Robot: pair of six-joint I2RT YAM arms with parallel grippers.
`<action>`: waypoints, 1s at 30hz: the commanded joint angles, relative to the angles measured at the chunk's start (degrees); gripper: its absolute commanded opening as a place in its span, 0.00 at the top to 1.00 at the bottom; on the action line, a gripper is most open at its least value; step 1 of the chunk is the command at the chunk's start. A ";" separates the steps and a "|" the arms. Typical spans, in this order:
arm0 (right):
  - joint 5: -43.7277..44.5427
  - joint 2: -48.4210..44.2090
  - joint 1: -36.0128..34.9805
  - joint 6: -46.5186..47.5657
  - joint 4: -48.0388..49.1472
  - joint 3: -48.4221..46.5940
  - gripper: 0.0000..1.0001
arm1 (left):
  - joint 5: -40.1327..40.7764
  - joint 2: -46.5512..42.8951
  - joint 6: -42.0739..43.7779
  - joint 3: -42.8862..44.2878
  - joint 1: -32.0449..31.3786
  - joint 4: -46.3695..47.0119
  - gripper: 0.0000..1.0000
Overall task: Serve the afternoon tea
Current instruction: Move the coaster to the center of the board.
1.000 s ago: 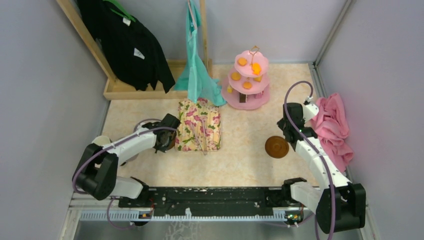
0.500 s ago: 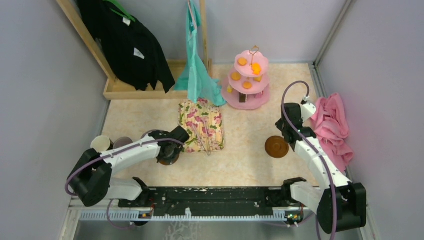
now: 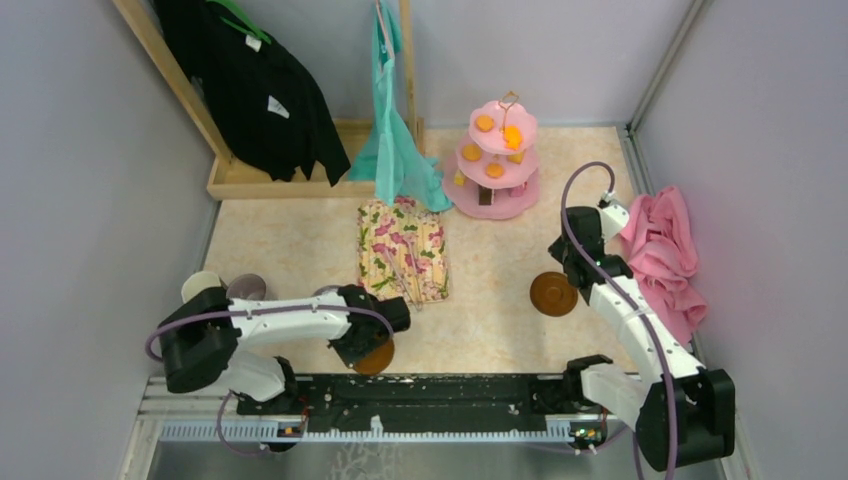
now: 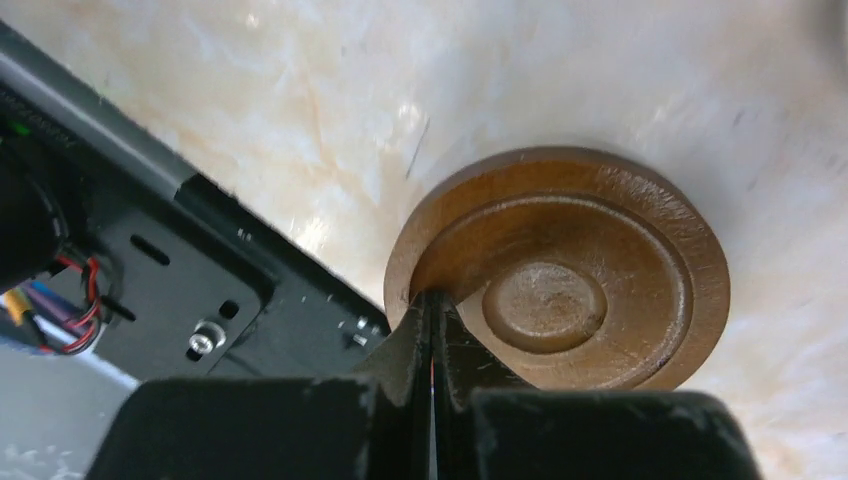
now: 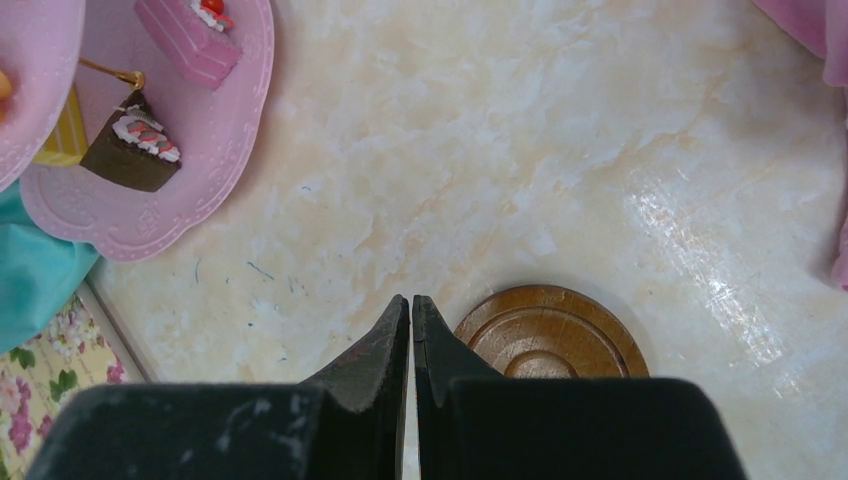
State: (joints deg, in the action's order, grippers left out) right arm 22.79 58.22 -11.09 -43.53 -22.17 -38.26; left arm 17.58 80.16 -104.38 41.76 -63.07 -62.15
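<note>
Left claw (image 4: 432, 300): closed tight, the two fingers pressed together with nothing between them, their tips moving the left saucer (image 4: 600, 230).
Left saucer: round and brown, right way up, at the near edge of the table (image 3: 480, 320), just beside the black rail (image 3: 430, 390) the arms are bolted to. I cannot tell whether it is resting on the table or lifted a touch.
Right claw (image 5: 412, 305): fingers pressed together with nothing between them, pointing down at bare table.
Right saucer (image 5: 550, 335): flat on the table on the right side, just beside the right claw's tips and not touched by them.
Pink three-tier stand (image 3: 510, 212): upright at the back of the table, gold loop on top, well apart from both claws.
Snacks: orange snacks (image 3: 484, 123) on the top and middle tiers. On the bottom tier, seen from the right wrist, are a brown wedge (image 5: 130, 155) with white topping, a pink slice (image 5: 190, 35) and a yellow piece (image 5: 62, 135).
Cream mug (image 3: 201, 286): at the table's left edge, behind the left arm.
Mauve-grey mug (image 3: 246, 287): just beside the cream one, on its right.
Floral cloth (image 3: 402, 250): folded, mid-table, between the stand and the left claw.
Pink cloth (image 3: 665, 255): bunched against the right wall, next to the right arm.
Back left: a teal garment (image 3: 395, 140) and a black garment (image 3: 255, 85) hang from a wooden rack (image 3: 230, 180).
</note>
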 commanded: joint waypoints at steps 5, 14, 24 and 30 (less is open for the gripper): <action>-0.15 -1.94 -1.13 0.73 0.93 -0.77 0.95 | -2.78 12.45 0.83 10.34 -11.21 -7.96 1.00; 0.99 -3.54 -1.30 1.28 -0.52 -1.27 0.95 | 4.73 22.94 8.65 21.38 -12.61 -8.31 1.00; 3.28 -4.37 -1.29 1.47 -2.48 -2.71 0.95 | 8.46 19.61 22.78 18.00 -12.62 11.44 1.00; 4.72 -5.28 -1.28 1.43 -3.93 -3.69 0.95 | 7.62 19.21 33.81 17.24 -12.62 24.95 1.00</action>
State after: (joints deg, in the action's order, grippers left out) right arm 24.84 54.85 -11.86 -42.96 -25.74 -38.39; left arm 24.82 98.83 -78.13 60.51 -75.50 -56.45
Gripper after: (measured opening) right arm 0.049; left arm 0.004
